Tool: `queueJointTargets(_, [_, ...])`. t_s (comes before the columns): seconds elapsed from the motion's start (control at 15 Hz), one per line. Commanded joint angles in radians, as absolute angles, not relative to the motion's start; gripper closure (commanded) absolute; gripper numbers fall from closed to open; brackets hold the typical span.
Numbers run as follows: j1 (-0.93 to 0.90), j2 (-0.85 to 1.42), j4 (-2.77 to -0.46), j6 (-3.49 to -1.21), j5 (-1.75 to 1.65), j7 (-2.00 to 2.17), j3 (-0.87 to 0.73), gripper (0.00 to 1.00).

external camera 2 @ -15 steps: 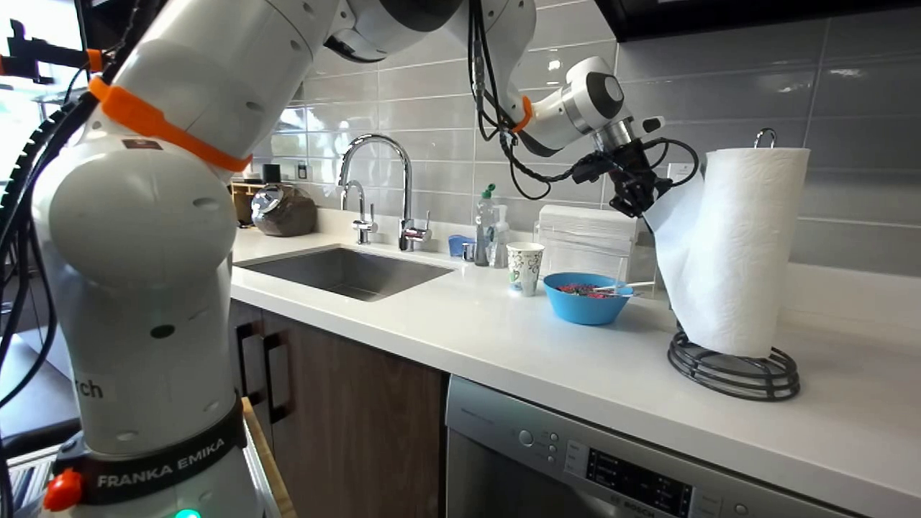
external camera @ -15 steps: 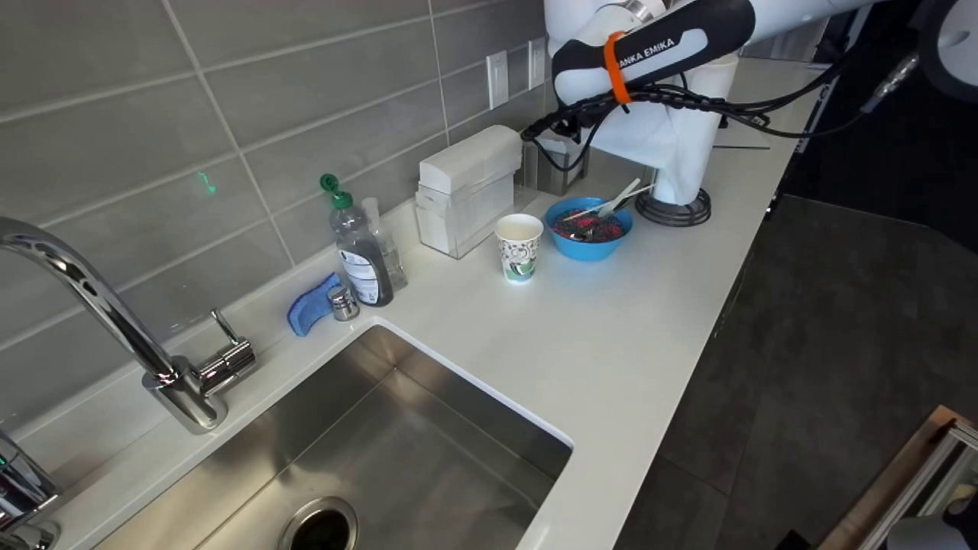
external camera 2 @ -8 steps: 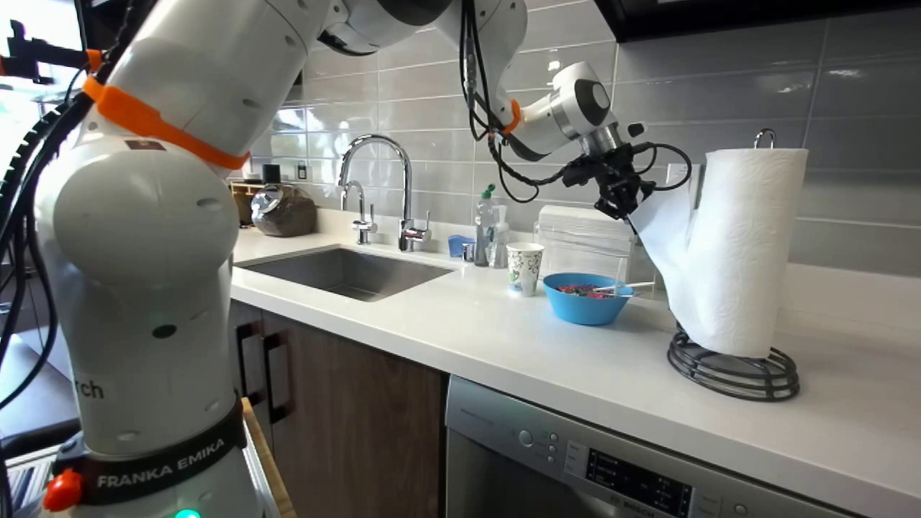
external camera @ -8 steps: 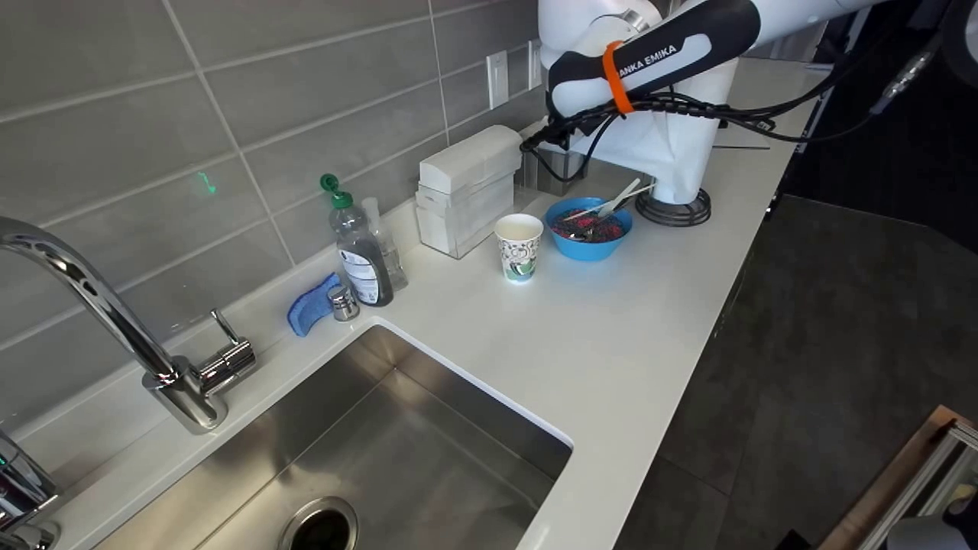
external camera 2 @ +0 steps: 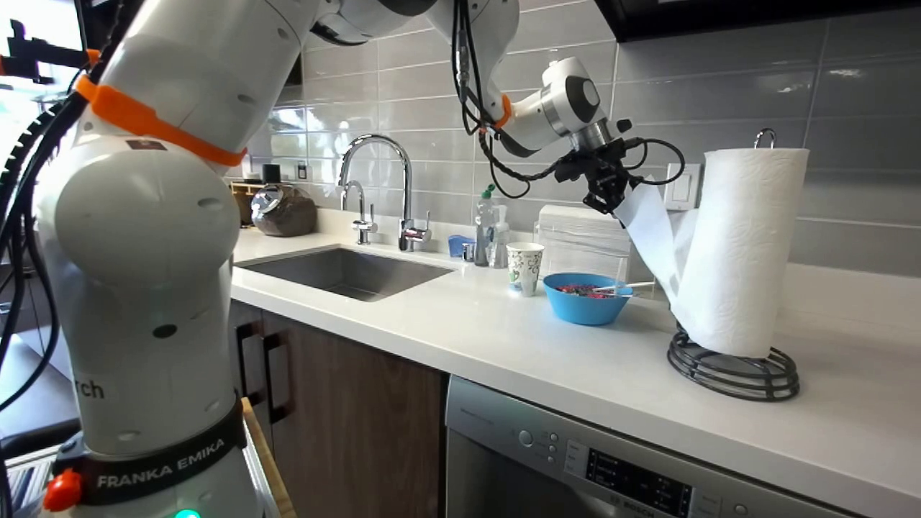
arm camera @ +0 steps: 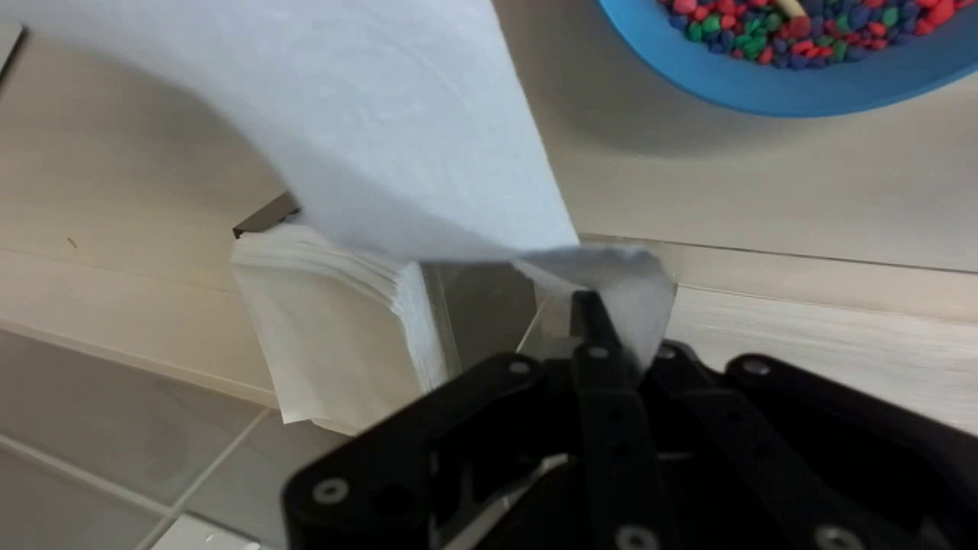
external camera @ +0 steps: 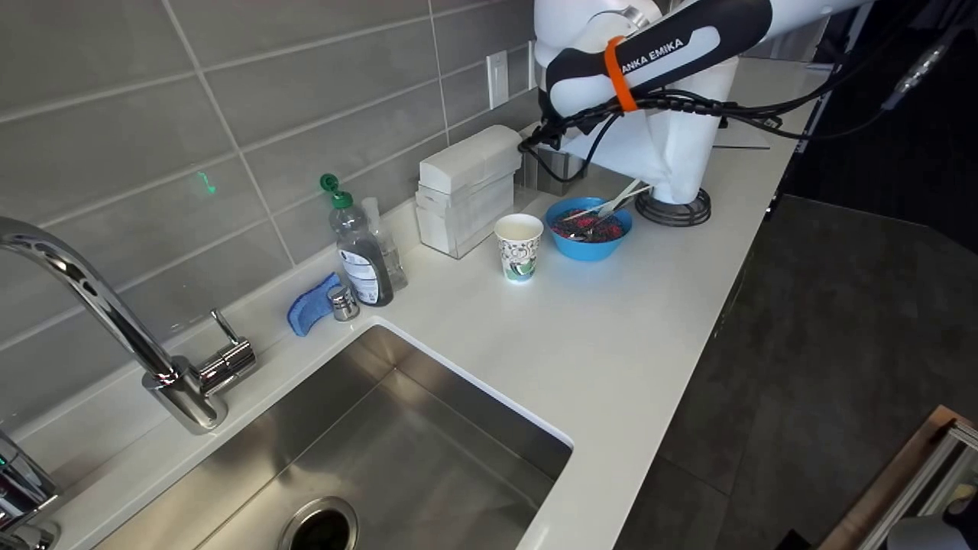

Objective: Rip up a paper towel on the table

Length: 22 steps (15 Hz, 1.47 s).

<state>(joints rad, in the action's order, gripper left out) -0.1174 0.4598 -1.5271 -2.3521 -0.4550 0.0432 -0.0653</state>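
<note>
White, faintly embossed paper towel (arm camera: 428, 137), folded end in the pinch of the black hand (external camera 2: 616, 208).

The glossy, pale-jointed grey tile wall (external camera: 107, 107) bears white switch plates (external camera: 497, 79) and catches glints (external camera 2: 552, 65); the floor (external camera: 825, 321) is dark grey. In an exterior view, a brown wood cabinet (external camera 2: 352, 403) with black handles (external camera 2: 270, 380) adjoins a steel-fronted dishwasher (external camera 2: 496, 432), a black unit (external camera 2: 719, 18) juts overhead, and bright light (external camera 2: 21, 115) glares upper left.
</note>
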Motion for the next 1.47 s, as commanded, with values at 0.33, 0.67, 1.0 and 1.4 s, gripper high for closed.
queueJointTargets(0.33, [-0.128,0.401,-1.605,-2.412,-0.454,0.000,-0.031,1.00])
queueJointTargets(0.67, [-0.124,0.385,-1.617,-2.425,-0.430,-0.012,-0.008,1.00])
queueJointTargets(1.0, [-0.125,0.371,-1.628,-2.464,-0.417,-0.013,0.005,1.00])
queueJointTargets(1.4, [-0.140,0.349,-1.591,-2.535,-0.433,0.161,-0.043,1.00])
